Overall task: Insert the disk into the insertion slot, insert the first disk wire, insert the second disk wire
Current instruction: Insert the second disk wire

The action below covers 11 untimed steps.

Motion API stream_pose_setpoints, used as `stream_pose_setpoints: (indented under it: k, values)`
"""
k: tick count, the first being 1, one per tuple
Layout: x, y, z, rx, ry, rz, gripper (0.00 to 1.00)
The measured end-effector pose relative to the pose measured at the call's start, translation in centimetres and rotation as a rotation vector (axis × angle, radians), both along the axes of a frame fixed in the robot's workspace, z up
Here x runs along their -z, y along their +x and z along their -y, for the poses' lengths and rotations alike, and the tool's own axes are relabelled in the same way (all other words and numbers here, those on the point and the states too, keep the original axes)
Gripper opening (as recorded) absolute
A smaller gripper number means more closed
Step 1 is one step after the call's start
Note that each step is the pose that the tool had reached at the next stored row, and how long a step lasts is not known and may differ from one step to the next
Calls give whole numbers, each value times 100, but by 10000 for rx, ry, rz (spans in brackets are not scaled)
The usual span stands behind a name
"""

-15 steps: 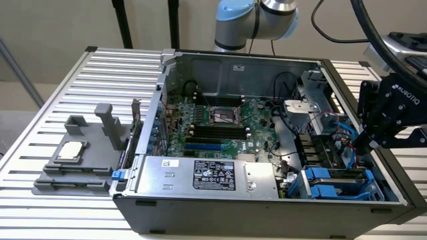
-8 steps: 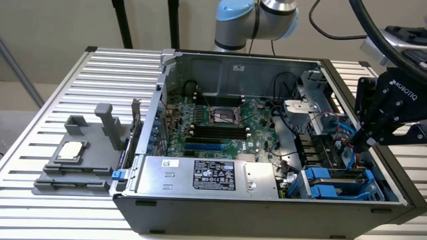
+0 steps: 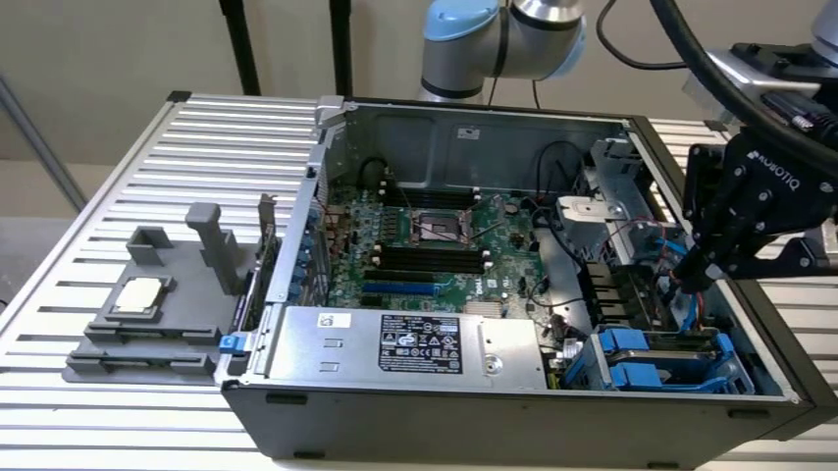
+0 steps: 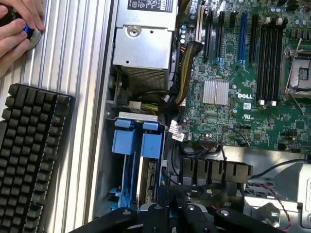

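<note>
A grey plastic fixture (image 3: 151, 314) carrying a small square chip is lying on the slatted aluminium table (image 3: 105, 186) at the exterior view's left. The open black computer case (image 3: 524, 412) is sitting beside it, with the silver power-supply box with a black label (image 3: 406, 343) along its near wall and the green motherboard (image 3: 433, 245) lying behind. At the near corner toward the exterior view's right, the silver hard drive in its bright blue plastic carrier (image 3: 661, 365) is sitting inside the grey drive cage bay (image 3: 576, 365). Above it the black claw (image 3: 698, 280) is hanging with its fingers nearly closed, gripping a thin cable. In the wrist view, a person's hand (image 4: 17, 26) is resting beside a black keyboard (image 4: 31, 155).
</note>
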<state>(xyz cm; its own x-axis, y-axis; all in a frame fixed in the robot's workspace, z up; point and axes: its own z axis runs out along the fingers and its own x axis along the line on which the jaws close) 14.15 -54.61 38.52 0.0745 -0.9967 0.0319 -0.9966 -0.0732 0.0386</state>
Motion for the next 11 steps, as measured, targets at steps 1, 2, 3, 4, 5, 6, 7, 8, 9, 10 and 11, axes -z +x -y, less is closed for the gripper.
stream_pose_setpoints:
  k: [1,2,3,4,5,6,7,8,9,10,11]
  values:
    - [6,-24,3,0,41,47,16]
    - [12,-49,8,-1,77,89,16]
    - [21,-79,17,-1,114,125,16]
    - [29,-105,26,-1,144,160,16]
    - [36,-132,36,-1,170,199,16]
    - [44,-156,49,-2,187,239,16]
    - [53,-177,62,-2,197,284,16]
    - [62,-196,77,-2,204,336,16]
    - [71,-212,93,-2,210,389,16]
    - [79,-221,109,-3,215,450,16]
    - [86,-224,125,-4,219,514,16]
